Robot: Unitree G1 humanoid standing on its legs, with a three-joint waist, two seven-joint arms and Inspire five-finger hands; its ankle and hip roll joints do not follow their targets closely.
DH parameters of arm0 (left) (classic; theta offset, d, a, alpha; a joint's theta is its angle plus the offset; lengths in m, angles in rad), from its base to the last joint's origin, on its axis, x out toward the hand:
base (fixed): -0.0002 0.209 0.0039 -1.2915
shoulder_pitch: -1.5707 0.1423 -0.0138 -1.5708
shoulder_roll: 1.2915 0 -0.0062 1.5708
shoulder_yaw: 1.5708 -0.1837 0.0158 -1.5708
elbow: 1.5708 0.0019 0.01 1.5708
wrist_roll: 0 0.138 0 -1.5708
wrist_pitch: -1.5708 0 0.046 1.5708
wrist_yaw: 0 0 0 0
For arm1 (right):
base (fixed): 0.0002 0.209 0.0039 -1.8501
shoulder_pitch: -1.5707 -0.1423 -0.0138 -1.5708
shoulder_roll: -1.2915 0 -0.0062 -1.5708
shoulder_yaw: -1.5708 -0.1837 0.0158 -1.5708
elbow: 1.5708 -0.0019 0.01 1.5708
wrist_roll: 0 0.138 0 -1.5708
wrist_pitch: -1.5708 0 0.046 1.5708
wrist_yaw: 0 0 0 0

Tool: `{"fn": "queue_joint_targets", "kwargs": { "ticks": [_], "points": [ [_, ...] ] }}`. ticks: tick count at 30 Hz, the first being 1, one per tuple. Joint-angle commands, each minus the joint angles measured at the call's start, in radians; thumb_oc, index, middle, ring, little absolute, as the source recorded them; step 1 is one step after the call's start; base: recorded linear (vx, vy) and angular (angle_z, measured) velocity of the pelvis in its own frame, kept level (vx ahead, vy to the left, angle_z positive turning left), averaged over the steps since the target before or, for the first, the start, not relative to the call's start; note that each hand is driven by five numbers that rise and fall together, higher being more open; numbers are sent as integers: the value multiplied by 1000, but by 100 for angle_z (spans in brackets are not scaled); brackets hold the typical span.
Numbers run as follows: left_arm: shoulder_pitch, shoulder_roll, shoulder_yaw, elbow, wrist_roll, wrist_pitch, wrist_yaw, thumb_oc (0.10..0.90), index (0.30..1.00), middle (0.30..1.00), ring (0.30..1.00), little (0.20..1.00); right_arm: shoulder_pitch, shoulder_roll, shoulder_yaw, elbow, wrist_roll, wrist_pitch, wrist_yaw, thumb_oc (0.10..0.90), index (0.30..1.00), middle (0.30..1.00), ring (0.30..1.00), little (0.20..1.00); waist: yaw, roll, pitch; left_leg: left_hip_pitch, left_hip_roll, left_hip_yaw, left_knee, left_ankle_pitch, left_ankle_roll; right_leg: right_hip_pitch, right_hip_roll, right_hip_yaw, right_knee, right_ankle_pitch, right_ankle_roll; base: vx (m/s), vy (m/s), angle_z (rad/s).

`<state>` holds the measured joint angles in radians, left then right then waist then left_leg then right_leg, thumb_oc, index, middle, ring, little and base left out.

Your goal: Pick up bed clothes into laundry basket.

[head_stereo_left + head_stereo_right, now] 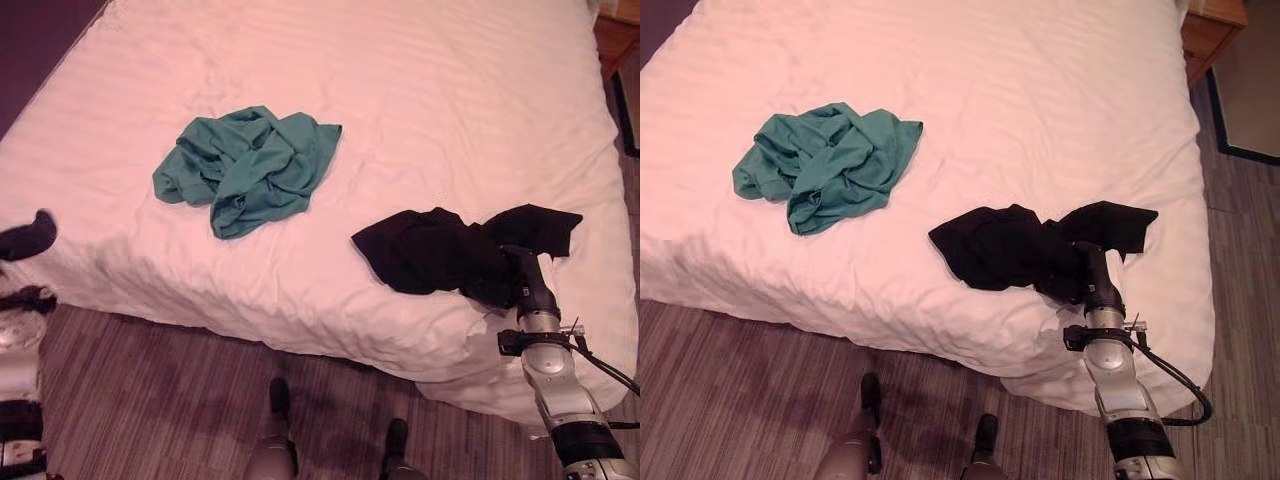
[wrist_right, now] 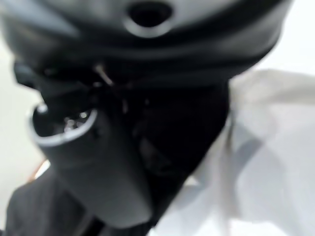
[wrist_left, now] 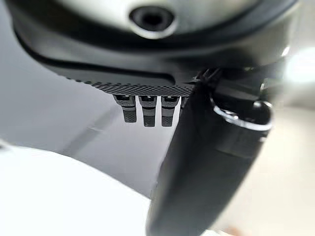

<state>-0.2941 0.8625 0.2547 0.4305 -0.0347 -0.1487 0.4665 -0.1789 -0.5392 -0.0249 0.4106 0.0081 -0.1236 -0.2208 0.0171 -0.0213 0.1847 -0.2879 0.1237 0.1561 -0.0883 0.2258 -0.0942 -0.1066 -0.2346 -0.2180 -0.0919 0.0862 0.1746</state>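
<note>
right hand [image 1: 528,272] buried in black garment [image 1: 440,250].

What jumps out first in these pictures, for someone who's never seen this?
A crumpled teal garment lies in the middle of the white bed. Nearer the bed's right edge, a black garment is heaped, with the right robot hand buried in it. The left robot hand hovers off the bed's left edge.

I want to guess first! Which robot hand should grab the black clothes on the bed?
The right hand, probably. It is already down on the black garment near the bed edge. The left hand hangs off the bed's left side, closer to the teal garment.
</note>
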Motion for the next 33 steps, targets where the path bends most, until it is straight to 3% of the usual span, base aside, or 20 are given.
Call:
{"fn": "queue_joint_targets", "kwargs": {
  "ticks": [1, 10, 19, 23, 27, 28, 29, 33],
  "points": [
    [-157, 68, -30, 110, 15, -69, 44, 800, 900, 900, 900, 900, 106, -44, -40, 70, -3, 22, -1, 400, 300, 300, 300, 300, -44, 9, -19, 65, 26, 5, 1, -118, -43, -48, -124, 44, 5, 78, 87, 26, 4, -13],
    [-380, 111, -197, 242, 10, -38, 4, 800, 900, 900, 900, 900, 167, -36, -23, 149, -14, 29, 30, 400, 300, 300, 300, 300, -115, 8, -15, 82, 41, 54, 1, -121, -47, -88, -106, 83, 5, 95, 87, 9, -2, -19],
    [-533, 146, -308, 386, -31, -29, -25, 800, 900, 900, 900, 900, 184, -23, -23, 180, 16, 21, 32, 400, 300, 300, 300, 300, -152, 7, 18, 60, 54, 75, 1, -108, -53, -143, -96, 103, 5, 119, 87, -34, 1, -16],
    [-583, 190, -405, 532, -13, 3, -163, 800, 900, 900, 900, 900, 163, -23, -20, 192, 45, 21, 49, 400, 300, 300, 300, 300, -165, 9, 53, 44, 61, 93, 1, -97, -56, -176, -90, 117, 5, 133, 87, -53, 26, -12],
    [-625, 214, -461, 618, 14, 19, -223, 800, 900, 900, 900, 900, 156, -27, -24, 197, 64, 18, 57, 400, 300, 300, 300, 300, -174, 5, 71, 26, 65, 91, 1, -89, -59, -195, -88, 121, 5, 141, 87, -45, 9, -13],
    [-631, 215, -466, 622, 14, 18, -224, 687, 731, 731, 731, 731, 156, -26, -25, 198, 65, 18, 58, 400, 300, 300, 300, 300, -174, 4, 70, 24, 65, 90, 1, -88, -59, -197, -88, 121, 5, 141, 87, -31, 0, -3],
    [-666, 228, -506, 678, 20, 22, -261, 400, 300, 300, 300, 300, 150, -28, -27, 201, 80, 13, 60, 400, 300, 300, 300, 300, -179, 3, 78, 16, 68, 86, 1, -89, -62, -205, -85, 119, 5, 139, 87, -38, 0, -2],
    [-679, 242, -545, 744, 50, 26, -324, 400, 300, 300, 300, 300, 141, -30, -26, 208, 105, 6, 74, 400, 300, 300, 300, 300, -187, -4, 86, -7, 71, 82, 1, -82, -64, -222, -81, 123, 5, 142, 87, -49, 1, 0]
  ]
}}
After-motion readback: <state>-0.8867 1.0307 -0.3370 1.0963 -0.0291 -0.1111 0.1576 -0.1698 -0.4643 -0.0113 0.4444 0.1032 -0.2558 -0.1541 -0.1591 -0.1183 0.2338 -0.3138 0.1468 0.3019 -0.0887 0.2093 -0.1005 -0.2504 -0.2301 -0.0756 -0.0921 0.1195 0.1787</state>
